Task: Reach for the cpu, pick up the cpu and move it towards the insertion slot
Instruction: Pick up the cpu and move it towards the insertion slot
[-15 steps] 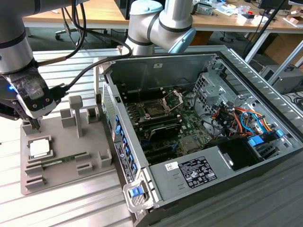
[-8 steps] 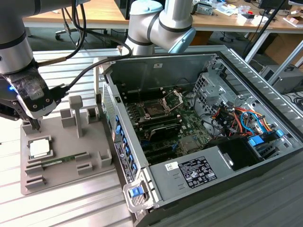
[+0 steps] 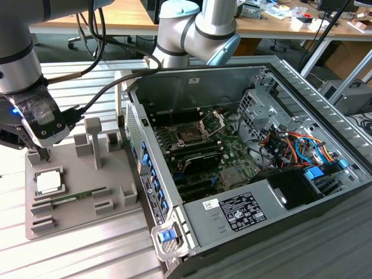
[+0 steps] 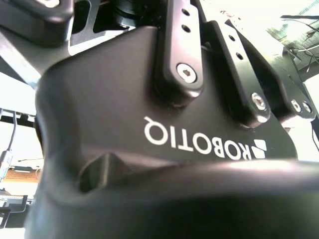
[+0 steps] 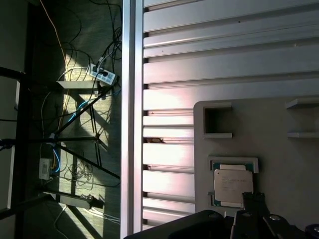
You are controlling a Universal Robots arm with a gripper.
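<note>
Since the cpu [image 3: 48,182] is thin, flat and stiff, I judge it light but unforgiving. Its pale metal top looks smooth and likely slippery, and its underside is probably delicate. The safe hold is therefore across two opposite edges of the green rim, kept level.

It lies flat in a recess of the grey tray [image 3: 87,218] on the slatted table [image 3: 87,256]. A green memory stick [image 3: 78,197] lies just beside it, toward the exterior view's right. In the first wrist view the recess walls hug the rim closely, so little edge looks free to pinch.

Just beyond the cpu, the hand [image 3: 42,154] points down over the tray. It is above the cpu and apart from it, grasping nothing; it is clenched shut.

Farther off, well apart to the exterior view's right, the slot [image 3: 190,135] sits inside the open case [image 3: 279,87]. The arm [image 3: 197,29] bends over behind the case.
</note>
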